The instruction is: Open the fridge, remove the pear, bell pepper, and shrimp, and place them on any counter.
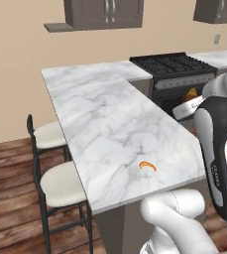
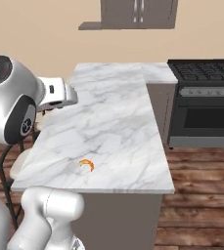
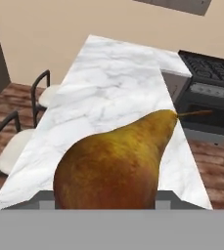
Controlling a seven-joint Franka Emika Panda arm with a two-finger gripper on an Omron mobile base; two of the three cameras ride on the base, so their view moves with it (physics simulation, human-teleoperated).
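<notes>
A brownish-olive pear (image 3: 118, 161) looms large in the hand view, stem pointing right, held above the near end of the white marble counter (image 3: 113, 83). My gripper (image 1: 188, 101) is shut on it, and the pear hides the fingertips. From the left base view, a bit of the pear (image 1: 191, 94) peeks above the hand, off the counter's (image 1: 110, 114) right edge. The orange shrimp (image 1: 147, 165) lies on the slab near its front end, also seen as the shrimp (image 2: 87, 165) on the counter (image 2: 113, 112). The fridge and the bell pepper are out of view.
A black stove (image 2: 206, 97) with an oven door stands to the right of the island, across a strip of wooden floor. Two stools (image 1: 55, 186) with white seats stand along the counter's left side. Grey wall cabinets (image 1: 102, 12) hang on the far wall.
</notes>
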